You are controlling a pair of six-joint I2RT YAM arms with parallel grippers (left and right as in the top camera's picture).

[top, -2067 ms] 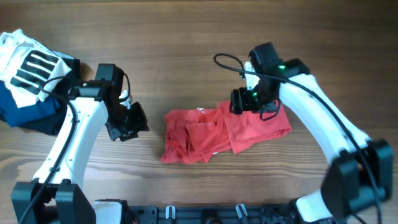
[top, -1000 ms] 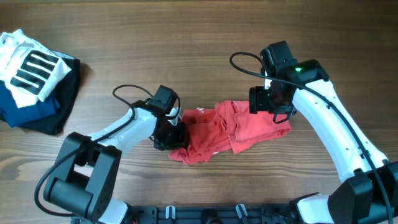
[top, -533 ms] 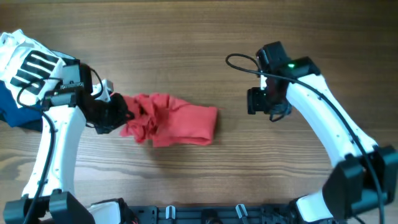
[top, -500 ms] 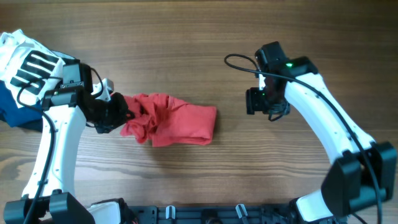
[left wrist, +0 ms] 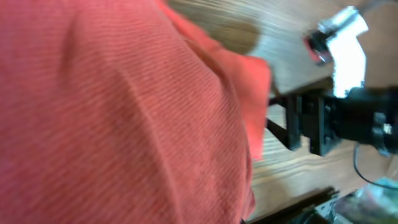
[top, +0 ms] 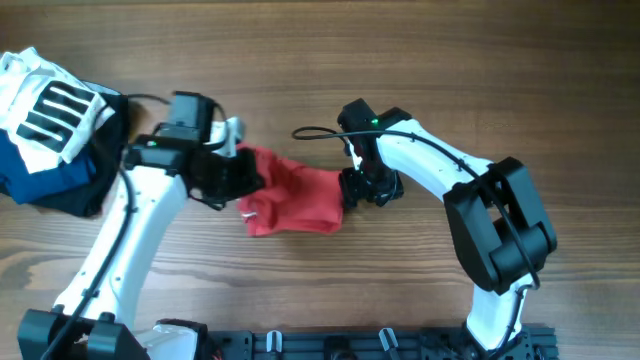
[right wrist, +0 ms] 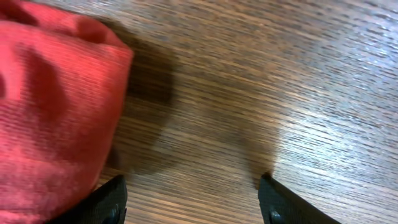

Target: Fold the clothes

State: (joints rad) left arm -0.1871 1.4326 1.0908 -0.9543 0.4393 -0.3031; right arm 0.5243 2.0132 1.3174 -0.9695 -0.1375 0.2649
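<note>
We see the red T-shirt lying as a crumpled bundle near the middle of the table, its long axis running roughly from 9 o'clock to 3 o'clock in the overhead view. The left gripper sits at the bundle's 9 o'clock end. Its wrist view is filled with red fabric, so we cannot tell whether it is clamped on the cloth. The right gripper is just beside the 3 o'clock edge with its jaws spread and only bare wood between them. From that hand the shirt lies toward 9 o'clock. We judge the right arm is the free one and needs a short reach that way to take this edge. The white striped garment and the navy garment are piled together at 10 o'clock.
</note>
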